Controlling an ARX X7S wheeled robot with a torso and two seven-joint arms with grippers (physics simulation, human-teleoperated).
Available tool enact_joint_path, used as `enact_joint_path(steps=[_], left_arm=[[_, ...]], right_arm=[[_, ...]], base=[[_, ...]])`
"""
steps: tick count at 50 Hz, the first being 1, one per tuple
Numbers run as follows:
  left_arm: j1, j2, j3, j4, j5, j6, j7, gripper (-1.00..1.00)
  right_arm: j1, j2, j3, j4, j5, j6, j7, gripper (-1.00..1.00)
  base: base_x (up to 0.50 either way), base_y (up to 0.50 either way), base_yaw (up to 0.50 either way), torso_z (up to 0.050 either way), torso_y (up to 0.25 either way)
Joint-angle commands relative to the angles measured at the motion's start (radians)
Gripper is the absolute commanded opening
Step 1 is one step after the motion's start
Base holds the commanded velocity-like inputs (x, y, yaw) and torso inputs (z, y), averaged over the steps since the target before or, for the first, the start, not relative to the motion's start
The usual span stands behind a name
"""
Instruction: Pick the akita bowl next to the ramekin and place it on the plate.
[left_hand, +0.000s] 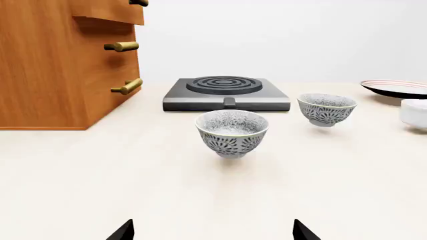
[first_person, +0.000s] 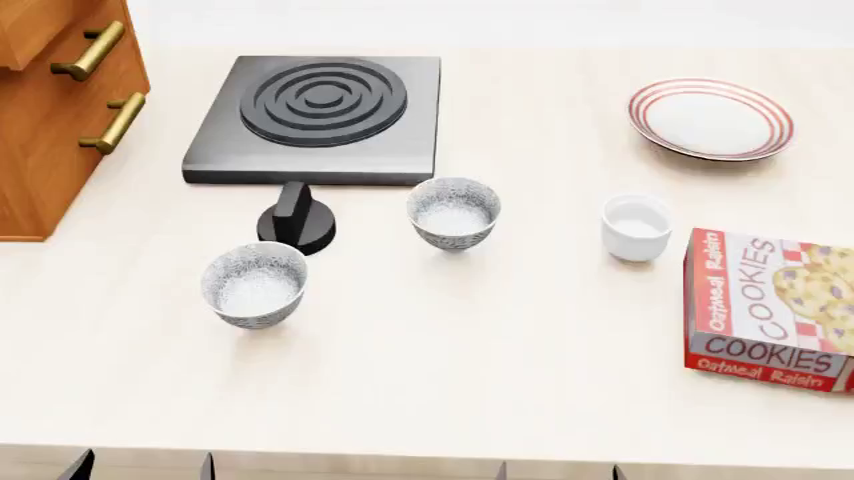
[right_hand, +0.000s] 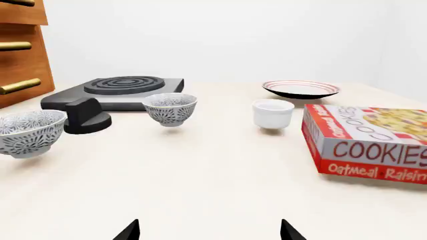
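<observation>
Standing upright on the pale counter, the akita bowl sits just in front of the hob, with the ramekin near it on the right and a clear gap between the two. Nothing touches the bowl. The plate lies farther back and to the right, well apart from both.

A second speckled bowl stands nearer the front edge on the left, beside a black knob that hides part of the hob's front face. At the right edge a cookie box is cut off by the frame, and at the left only part of a wooden drawer cabinet shows, with its brass handles.

Both arms are barely seen. From the head camera, only dark tips poke up at the bottom edge. The left gripper shows just two finger points spread wide, holding nothing; the right gripper looks the same, splayed and empty, low over the counter.
</observation>
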Motion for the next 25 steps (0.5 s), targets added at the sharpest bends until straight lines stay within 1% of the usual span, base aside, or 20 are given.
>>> enact_joint_path(steps=[1,17,19,20,21,23,25], left_arm=[[0.0,-0.016,0.02,-0.001,-0.013,0.0,-0.019,1.0],[0.0,-0.057,0.068,0.001,-0.037,-0.002,-0.074,1.0],[0.0,-0.057,0.068,0.001,-0.037,-0.002,-0.074,1.0],[0.002,-0.018,0.022,0.0,0.008,0.002,-0.031,1.0],[-0.012,-0.018,0.016,-0.007,-0.022,-0.012,-0.032,1.0],[-0.011,-0.028,0.029,-0.007,-0.003,-0.004,-0.058,1.0],[0.009,-0.037,0.038,0.018,-0.008,-0.004,-0.06,1.0]], right_arm=[[-0.003,0.016,-0.022,-0.005,0.018,0.001,0.015,1.0],[-0.001,0.056,-0.064,-0.007,0.063,0.014,0.06,1.0],[-0.001,0.056,-0.064,-0.007,0.063,0.014,0.06,1.0],[-0.005,0.014,-0.014,-0.01,0.02,0.012,0.012,1.0],[0.002,0.022,-0.021,0.0,-0.003,0.008,0.035,1.0],[0.007,0.024,-0.016,0.021,0.032,0.025,0.039,1.0],[-0.008,0.033,-0.041,0.008,0.012,0.007,0.048,1.0]], base=[[0.0,0.0,0.0,0.0,0.0],[0.0,0.0,0.0,0.0,0.0],[0.0,0.0,0.0,0.0,0.0],[0.0,0.0,0.0,0.0,0.0],[0.0,0.0,0.0,0.0,0.0],[0.0,0.0,0.0,0.0,0.0],[0.0,0.0,0.0,0.0,0.0]])
